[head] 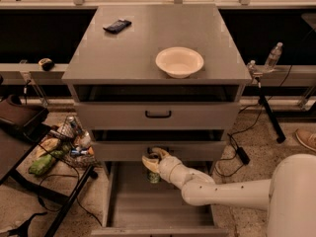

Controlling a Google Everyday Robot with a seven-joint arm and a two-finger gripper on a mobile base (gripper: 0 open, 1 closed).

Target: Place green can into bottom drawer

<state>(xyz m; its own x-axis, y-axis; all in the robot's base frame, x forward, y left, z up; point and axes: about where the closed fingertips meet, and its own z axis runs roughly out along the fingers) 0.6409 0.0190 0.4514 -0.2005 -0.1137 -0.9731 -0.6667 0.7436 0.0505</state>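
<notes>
The bottom drawer (133,201) is pulled out, a wide shallow grey tray with a bare floor. My gripper (153,161) is over its back part, just below the middle drawer's front. It is shut on the green can (154,176), which hangs upright below it with its base close to the drawer floor. I cannot tell whether the can touches the floor. My white arm (222,191) reaches in from the lower right.
A white bowl (179,61) and a dark flat packet (117,25) lie on the cabinet top. The two upper drawers (158,114) stand slightly ajar. A wire basket of clutter (59,147) stands to the left, and a water bottle (273,57) at the right.
</notes>
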